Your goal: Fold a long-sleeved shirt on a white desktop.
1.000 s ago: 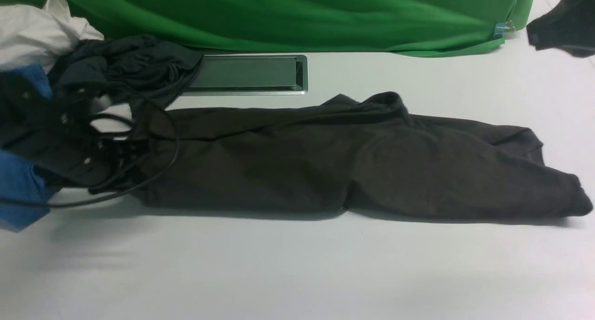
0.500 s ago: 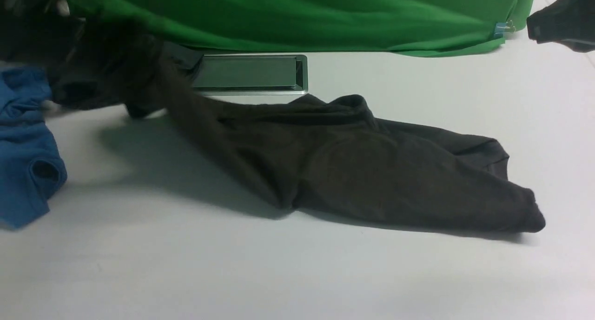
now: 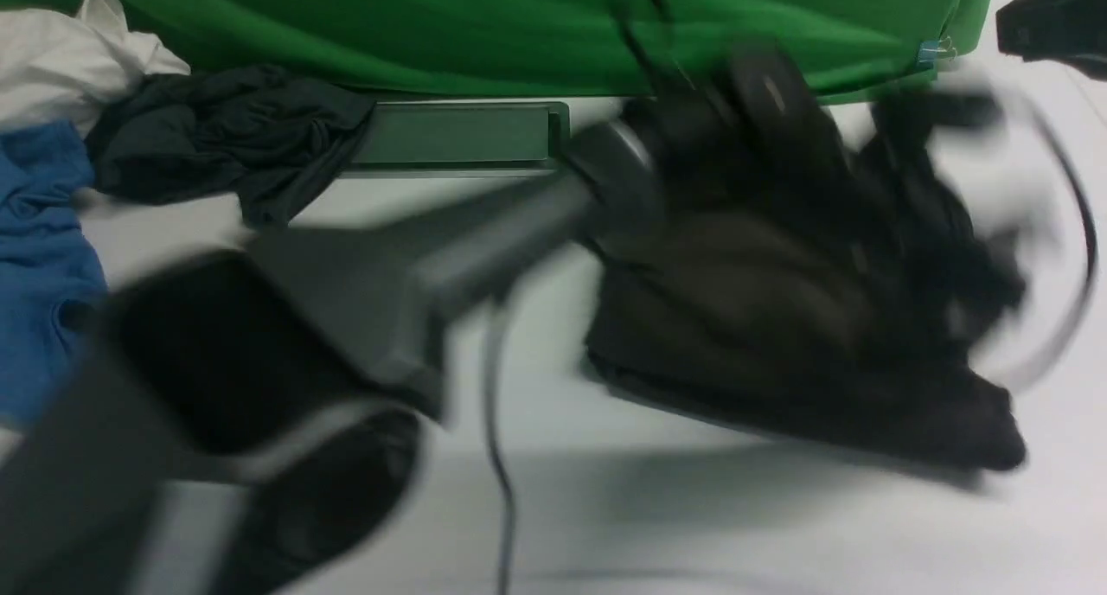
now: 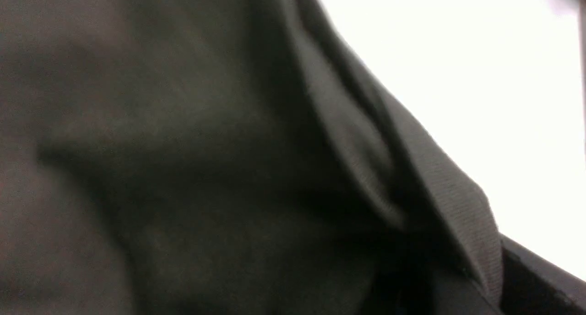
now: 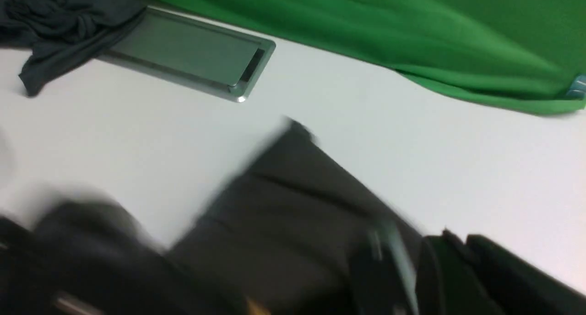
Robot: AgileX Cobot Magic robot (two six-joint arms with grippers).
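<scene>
Front view: we've got the left arm [image 3: 372,258] sweeping across the scene from the lower left, all blur, and reaching over to the robot's right side. At its far end the left gripper [image 3: 930,327] is smeared by the motion (we can't pick out its tips there), but it is pinched narrow on the shirt [image 3: 744,284], and in the left wrist view we see dark folds filling much of the frame. The shirt is bunched on the right-hand side of the worktop [image 3: 865,543], partly hidden under the arm, its near edge running down at a slant to a rounded corner.

Over to the right wrist view, and we find the right gripper [image 5: 462,239] at the edge of the frame, closed up narrow, with the dark shirt behind it; whether the tips touch any fabric, we can't tell. Blurred black parts cross that picture as well.

Behind the action, a green cloth [image 3: 432,33] hangs along the back, with a blue clip [image 3: 934,52] near its right end. In front of the cloth sits a metal-rimmed panel [image 3: 458,134]. Beside it, off to the left, we spot a crumpled dark teal garment [image 3: 225,132], a white cloth [image 3: 78,54] and a blue garment [image 3: 39,232], clustered together.
</scene>
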